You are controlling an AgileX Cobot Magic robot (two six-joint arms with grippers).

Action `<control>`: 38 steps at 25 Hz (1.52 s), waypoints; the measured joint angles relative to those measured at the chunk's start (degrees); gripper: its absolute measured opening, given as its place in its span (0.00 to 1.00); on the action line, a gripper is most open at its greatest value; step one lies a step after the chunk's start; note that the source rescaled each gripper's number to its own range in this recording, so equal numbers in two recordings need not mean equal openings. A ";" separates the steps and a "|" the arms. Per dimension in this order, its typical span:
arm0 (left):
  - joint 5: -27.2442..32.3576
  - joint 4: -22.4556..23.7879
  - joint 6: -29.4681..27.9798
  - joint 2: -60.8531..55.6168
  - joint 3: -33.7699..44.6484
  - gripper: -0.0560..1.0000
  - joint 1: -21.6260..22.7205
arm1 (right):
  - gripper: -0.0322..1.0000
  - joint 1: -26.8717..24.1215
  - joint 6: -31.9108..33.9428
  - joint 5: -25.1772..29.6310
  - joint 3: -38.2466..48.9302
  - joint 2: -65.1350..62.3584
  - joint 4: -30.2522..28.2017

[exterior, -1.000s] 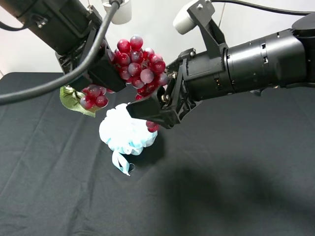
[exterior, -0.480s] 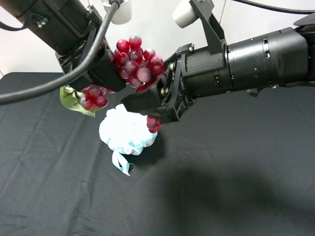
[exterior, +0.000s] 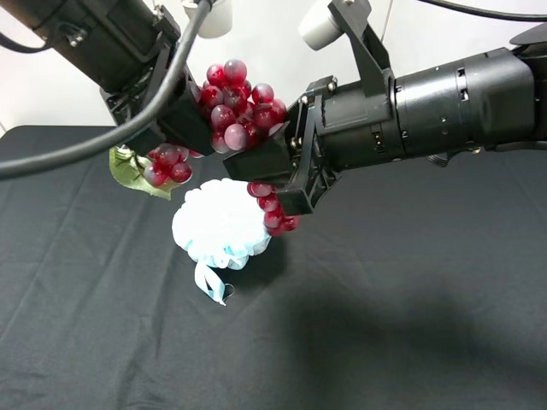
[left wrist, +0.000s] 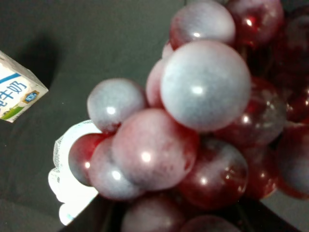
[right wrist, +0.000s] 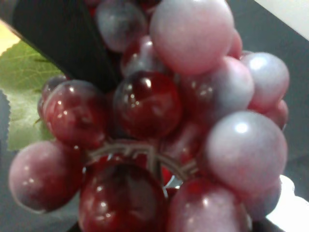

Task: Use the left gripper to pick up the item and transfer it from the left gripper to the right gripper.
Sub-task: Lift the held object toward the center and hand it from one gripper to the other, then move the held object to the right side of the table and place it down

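Seeing glossy, smooth plastic-looking grapes (exterior: 237,111) w/ duller green leaf (exterior: 128,167); seeing matt black cloth (exterior: 410,325) under soft, frilly mesh pouf (exterior: 214,226); reading carton (left wrist: 17,89) as smooth printed card.

A pale-blue mesh pouf (exterior: 218,226) sits on the black cloth (exterior: 393,333), a ribbon loop (exterior: 210,286) trailing from its camera-side edge. The cloth spreads around the pouf on every side. A white-and-blue carton (left wrist: 14,92) lies apart from the pouf (left wrist: 72,179). A white wall (exterior: 273,34) rises behind.
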 joint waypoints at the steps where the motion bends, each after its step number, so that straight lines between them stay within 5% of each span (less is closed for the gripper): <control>1: -0.15 0.00 -0.27 0.00 0.00 0.05 0.00 | 0.06 0.00 0.00 -0.12 0.00 0.00 0.00; 3: -0.41 0.00 -1.71 0.00 0.00 0.19 0.00 | 0.06 0.00 0.00 -0.12 0.00 0.00 -0.03; 6: -1.37 0.05 -4.92 0.00 -0.05 0.73 0.00 | 0.06 0.00 -0.05 -0.12 0.00 0.00 -0.23; 7: -1.37 0.05 -5.41 0.00 -0.05 0.83 0.00 | 0.06 0.00 -0.14 -0.14 0.00 0.00 -0.48; 10: -1.43 -0.21 -6.00 0.00 -0.07 0.96 0.00 | 0.06 0.00 -0.20 -0.39 0.00 0.05 -0.60; 25: 0.12 1.79 -6.75 -3.83 -0.07 1.00 0.00 | 0.06 0.00 -0.20 -2.43 0.00 0.05 -0.60; 38: 12.37 14.16 -24.39 -15.57 -0.11 1.00 0.00 | 0.06 0.00 2.38 -5.24 0.00 0.06 -0.60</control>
